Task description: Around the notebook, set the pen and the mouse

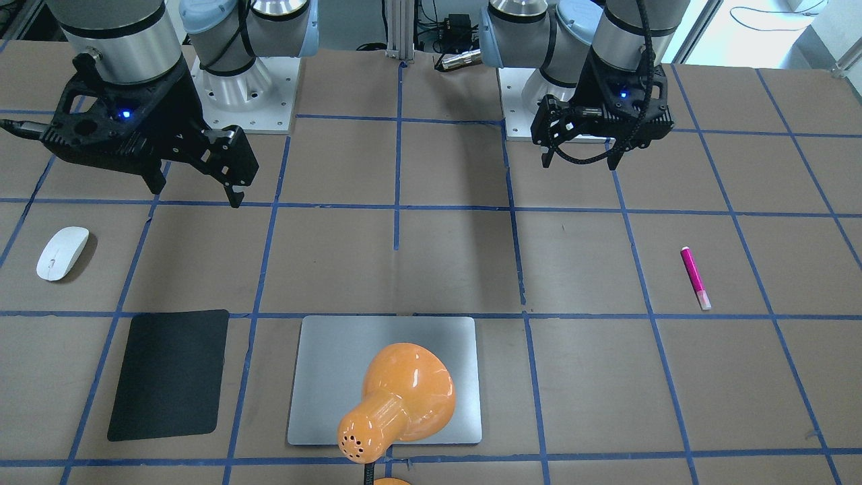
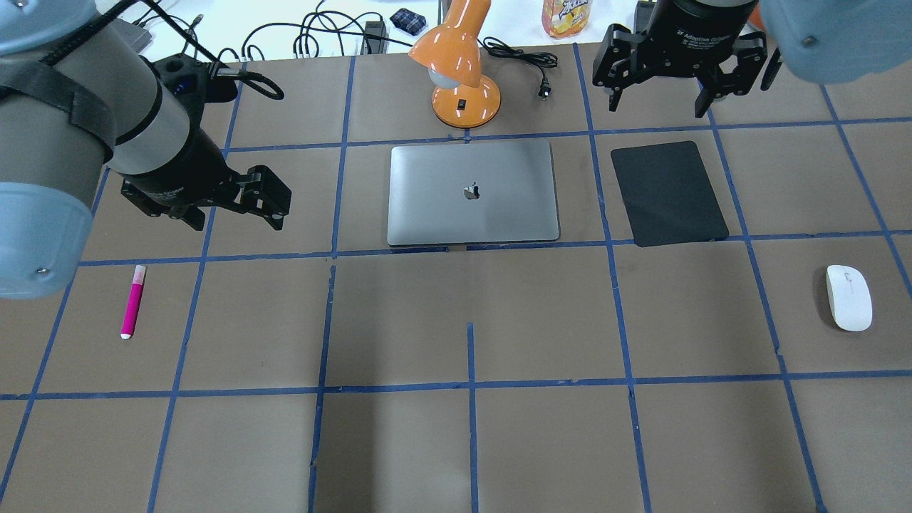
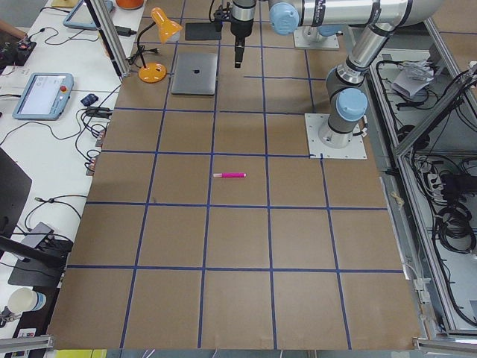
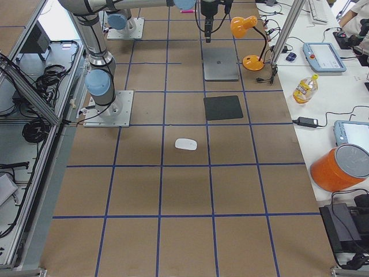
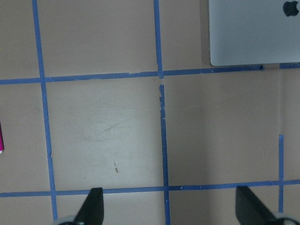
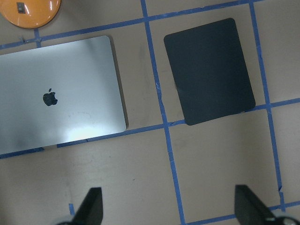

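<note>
I judged the pen [image 2: 132, 301] a light, stiff, slim thing that could roll or skid if nudged. I meant to take it across the barrel near mid-length, closing square to its long axis. It lay flat on the desk [image 2: 470, 427] on the robot's left, well apart from the notebook [image 2: 472, 192], with its pale end pointing away from the robot.

The left fingers [image 5: 93, 208] stood wide open with nothing between them, hovering above the bare desk. They hung between pen and notebook, about level with the pen. In the left wrist view the pen showed only as a magenta sliver at the edge, and a notebook corner sat at the top.

The mouse [image 2: 848, 297] looked light too, but its smooth domed shell struck me as slippery. I thought the narrow flanks, taken low, were the safest hold. It lay on the robot's right, apart from the black mat [image 2: 670, 194] and nearer the robot than it.

The right fingers [image 6: 93, 208] were also wide open and empty, hanging high over the desk on the robot's side of the mat. The mouse was outside their wrist view. The notebook lay closed at the centre, with the orange lamp [image 2: 459, 71] standing just beyond it.
</note>
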You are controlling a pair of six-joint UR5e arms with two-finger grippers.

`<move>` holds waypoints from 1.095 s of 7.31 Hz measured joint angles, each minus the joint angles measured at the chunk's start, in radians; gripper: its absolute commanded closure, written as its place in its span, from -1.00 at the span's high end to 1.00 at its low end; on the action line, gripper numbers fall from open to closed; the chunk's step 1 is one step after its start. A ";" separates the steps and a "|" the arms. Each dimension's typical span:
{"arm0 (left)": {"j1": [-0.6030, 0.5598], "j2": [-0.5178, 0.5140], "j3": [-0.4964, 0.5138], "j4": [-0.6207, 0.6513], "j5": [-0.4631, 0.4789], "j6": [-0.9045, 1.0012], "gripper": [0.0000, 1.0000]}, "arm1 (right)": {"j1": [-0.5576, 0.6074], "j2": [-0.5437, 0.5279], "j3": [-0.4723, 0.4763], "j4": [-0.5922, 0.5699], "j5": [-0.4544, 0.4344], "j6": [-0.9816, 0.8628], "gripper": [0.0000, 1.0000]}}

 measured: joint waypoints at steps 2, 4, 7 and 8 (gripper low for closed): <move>0.014 -0.005 -0.005 0.028 0.000 0.003 1.00 | -0.001 -0.001 0.000 0.002 -0.001 0.000 1.00; 0.018 -0.014 -0.006 0.044 0.001 0.004 1.00 | -0.008 -0.003 -0.003 0.006 -0.006 -0.007 1.00; 0.018 -0.020 -0.018 0.055 0.001 0.005 1.00 | -0.033 -0.009 -0.014 0.017 -0.016 -0.006 1.00; 0.018 -0.020 -0.019 0.056 0.001 0.006 1.00 | -0.084 -0.009 -0.019 0.034 -0.020 -0.040 1.00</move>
